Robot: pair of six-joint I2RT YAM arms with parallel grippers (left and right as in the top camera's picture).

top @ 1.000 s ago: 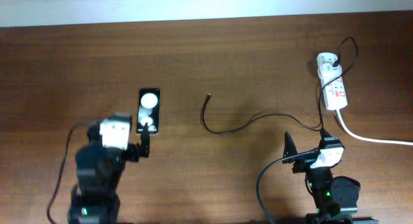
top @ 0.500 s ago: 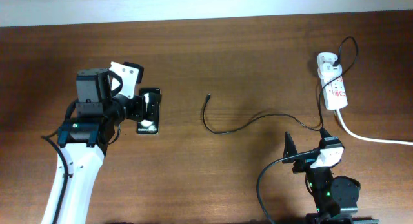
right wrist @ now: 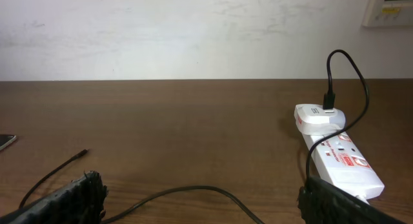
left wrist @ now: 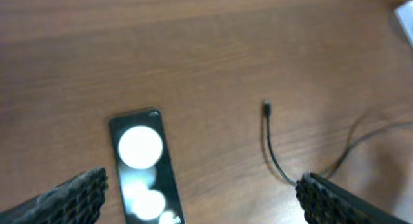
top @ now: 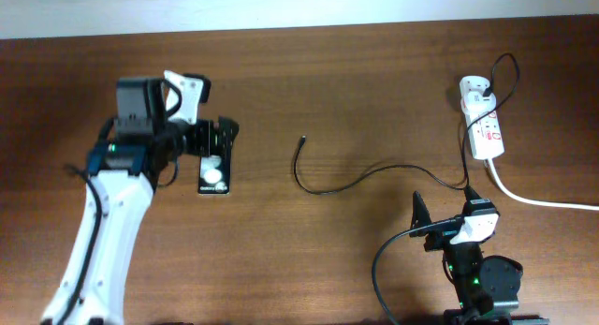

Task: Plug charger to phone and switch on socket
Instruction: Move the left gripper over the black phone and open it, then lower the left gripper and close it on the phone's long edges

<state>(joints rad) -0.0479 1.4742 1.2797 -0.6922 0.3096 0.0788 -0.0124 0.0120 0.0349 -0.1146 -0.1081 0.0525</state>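
The phone [top: 214, 176] lies flat on the wooden table at the left, its screen showing white round spots. My left gripper [top: 225, 138] hovers open over the phone's far end. In the left wrist view the phone [left wrist: 143, 166] sits between the spread fingers, nearer the left one, with my left gripper [left wrist: 203, 198] empty. The charger [top: 346, 180] snakes across the table's middle, its connector tip [top: 301, 140] lying free to the right of the phone. The socket [top: 485, 128] rests at the far right with a plug in it. My right gripper [top: 445, 205] stands open and empty above the cable [right wrist: 193, 192].
A thick white cord [top: 538, 200] runs from the socket off the right edge. In the right wrist view the socket [right wrist: 339, 153] lies ahead to the right, and the connector tip [right wrist: 82, 153] to the left. A pale wall borders the table's far edge.
My left arm has swung up from the front of the table and now reaches over the phone's far end. The right arm, cable and socket have not moved.
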